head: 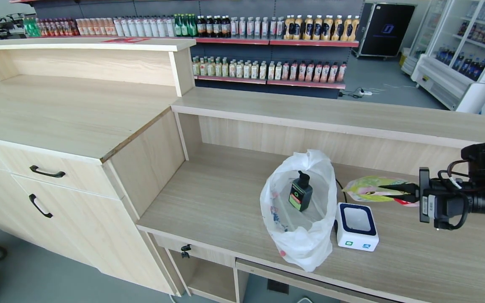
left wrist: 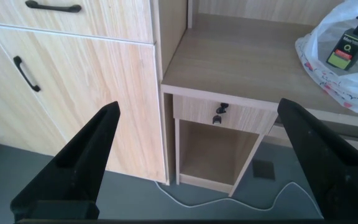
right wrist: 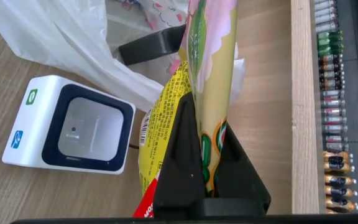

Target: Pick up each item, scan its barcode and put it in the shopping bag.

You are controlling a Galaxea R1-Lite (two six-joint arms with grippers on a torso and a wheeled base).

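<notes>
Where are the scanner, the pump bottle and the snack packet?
scanner (head: 357, 219): head view, on its glass window.
pump bottle (head: 298, 198): head view, on its label.
snack packet (right wrist: 213, 68): right wrist view, on its upper side.

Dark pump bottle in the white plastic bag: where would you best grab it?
Probably by its narrow neck under the pump head, coming from above: the dark pump bottle stands pump-up inside the white plastic bag, whose walls surround it, leaving the open top.

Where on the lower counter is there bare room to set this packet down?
Widest bare patch: lower counter between the cabinet side wall and the shopping bag. Another lies right of the scanner, toward the front edge. Crowded: bag and scanner side by side, the held packet just beyond them.
</notes>
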